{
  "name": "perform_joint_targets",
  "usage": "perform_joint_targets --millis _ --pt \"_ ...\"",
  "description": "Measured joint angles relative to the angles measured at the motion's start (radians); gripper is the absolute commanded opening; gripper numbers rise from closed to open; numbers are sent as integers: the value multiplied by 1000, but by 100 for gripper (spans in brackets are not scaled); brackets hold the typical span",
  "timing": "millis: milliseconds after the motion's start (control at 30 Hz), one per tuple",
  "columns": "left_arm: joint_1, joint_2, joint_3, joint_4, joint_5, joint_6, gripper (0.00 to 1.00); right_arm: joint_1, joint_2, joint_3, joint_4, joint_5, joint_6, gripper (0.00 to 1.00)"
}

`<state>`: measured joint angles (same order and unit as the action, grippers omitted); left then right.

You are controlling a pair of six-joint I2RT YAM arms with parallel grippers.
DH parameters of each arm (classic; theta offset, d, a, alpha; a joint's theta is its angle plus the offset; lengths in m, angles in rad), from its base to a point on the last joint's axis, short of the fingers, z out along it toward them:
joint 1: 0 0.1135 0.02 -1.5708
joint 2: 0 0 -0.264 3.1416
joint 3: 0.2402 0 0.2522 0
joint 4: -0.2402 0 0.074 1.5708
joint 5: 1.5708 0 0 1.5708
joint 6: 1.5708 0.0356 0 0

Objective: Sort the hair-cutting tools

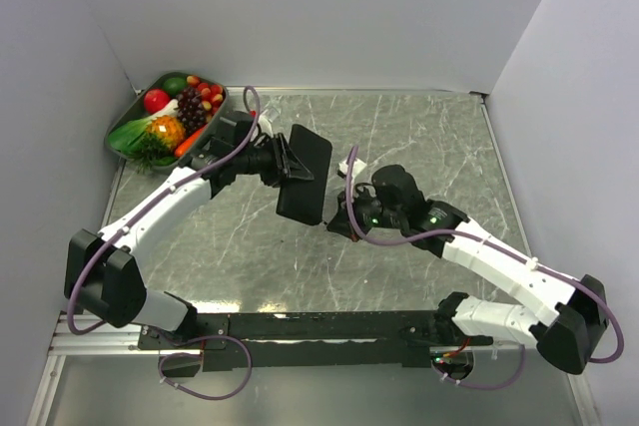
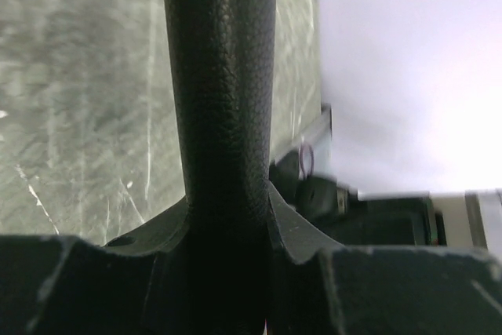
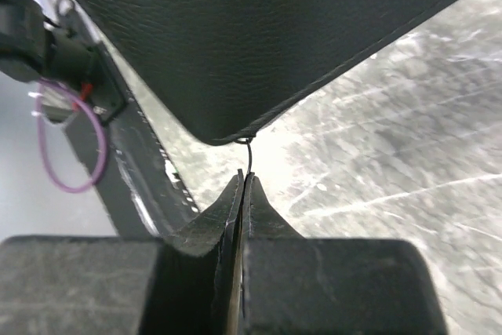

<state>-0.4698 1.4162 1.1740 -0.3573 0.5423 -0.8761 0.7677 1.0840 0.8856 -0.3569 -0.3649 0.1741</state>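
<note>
Left gripper [image 1: 286, 161] clamps the pouch [image 1: 306, 179] above the worktop's [image 1: 429, 137] middle; right gripper [image 3: 245, 186] pinches its corner loop [image 3: 249, 154]. We see no hair-cutting tools, presumably inside; we pull steadily.

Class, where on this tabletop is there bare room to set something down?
Bare table far right, between right arm and right wall; near left, between left arm and base rail. Crowded: centre, where left gripper and right gripper hold the pouch; fruit tray fills far-left corner.
</note>
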Motion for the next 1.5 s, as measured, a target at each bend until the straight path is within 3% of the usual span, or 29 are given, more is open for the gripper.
perform_joint_targets --millis 433,1067,1500 --pt "11 -107 -135 11 250 214 1 61 -62 -60 -28 178 -172 0" --pt "-80 -90 -211 3 363 371 1 114 -59 -50 -105 140 -343 0" --pt "-159 8 -219 -59 431 529 1 124 -75 -48 -112 261 -524 0"
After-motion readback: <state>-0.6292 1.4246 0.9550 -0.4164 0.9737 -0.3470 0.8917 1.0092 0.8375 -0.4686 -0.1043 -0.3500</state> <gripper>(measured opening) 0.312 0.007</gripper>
